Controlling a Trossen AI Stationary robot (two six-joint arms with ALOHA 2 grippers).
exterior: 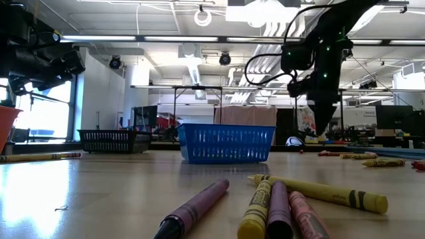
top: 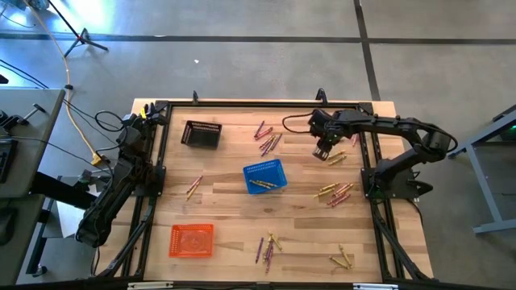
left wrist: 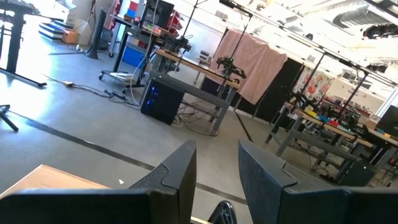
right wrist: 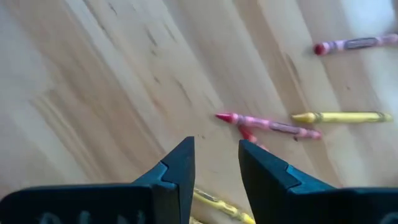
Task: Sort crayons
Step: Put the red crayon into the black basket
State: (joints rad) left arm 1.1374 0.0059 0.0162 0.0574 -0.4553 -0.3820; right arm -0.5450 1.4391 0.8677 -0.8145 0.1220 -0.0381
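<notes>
The right gripper (top: 323, 153) hovers with parted, empty jaws over a small pile of crayons (top: 334, 158) at the table's two o'clock — a pick seems next, calling for a short descent. The blue basket (top: 265, 176) sits mid-table across bare wood; the left gripper (left wrist: 216, 167), parted and empty, waits at the left rail.
</notes>
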